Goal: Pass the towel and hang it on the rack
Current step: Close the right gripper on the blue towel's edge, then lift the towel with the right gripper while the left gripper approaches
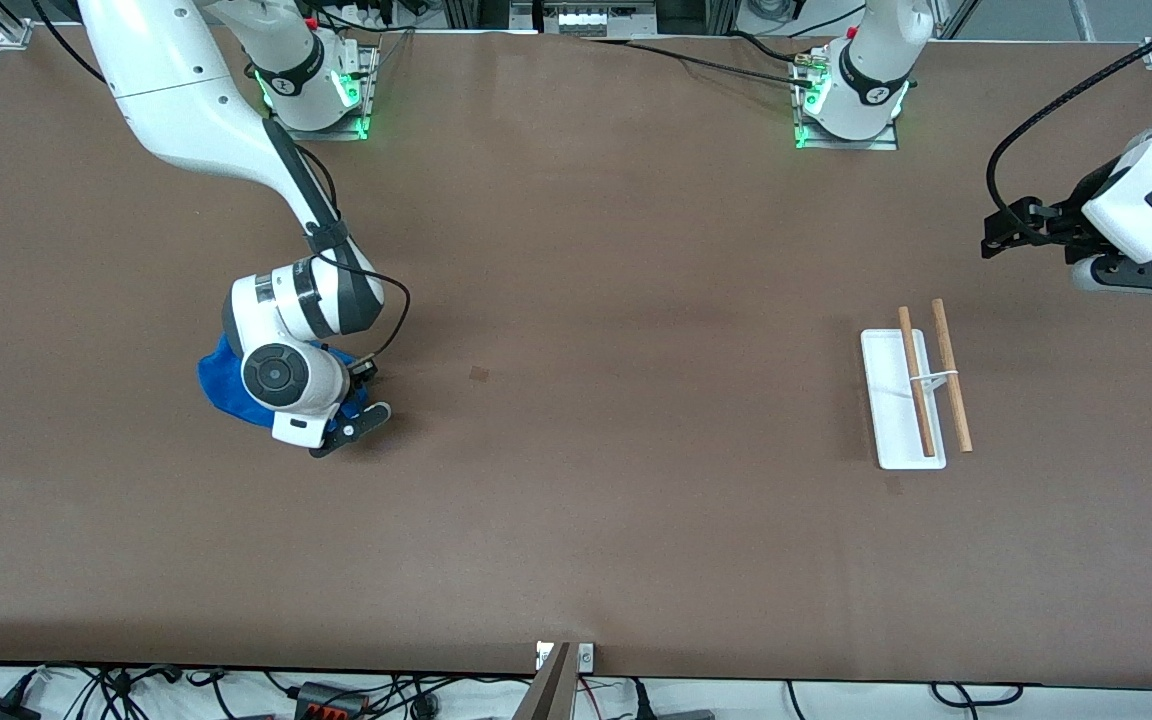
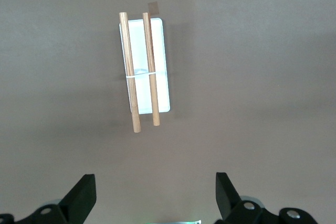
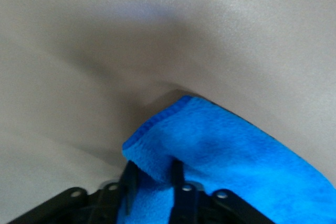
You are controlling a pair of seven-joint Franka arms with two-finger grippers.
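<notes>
A blue towel [image 1: 221, 385] lies bunched on the table toward the right arm's end, mostly under the right wrist. My right gripper [image 3: 152, 174] is down on it, its fingers closing on a raised fold of the towel [image 3: 220, 145] near its hemmed edge. The rack [image 1: 903, 400], a white base with two wooden rods [image 1: 939, 375], stands toward the left arm's end. My left gripper [image 1: 1141, 278] waits in the air past the rack, fingers spread wide and empty. The left wrist view shows the left gripper [image 2: 156, 192] and the rack [image 2: 147, 72] below it.
The brown table [image 1: 616, 300] carries a small dark square mark [image 1: 478, 374] between towel and rack. The arms' bases [image 1: 321, 95] stand along the table's edge farthest from the front camera. Cables hang past the near edge.
</notes>
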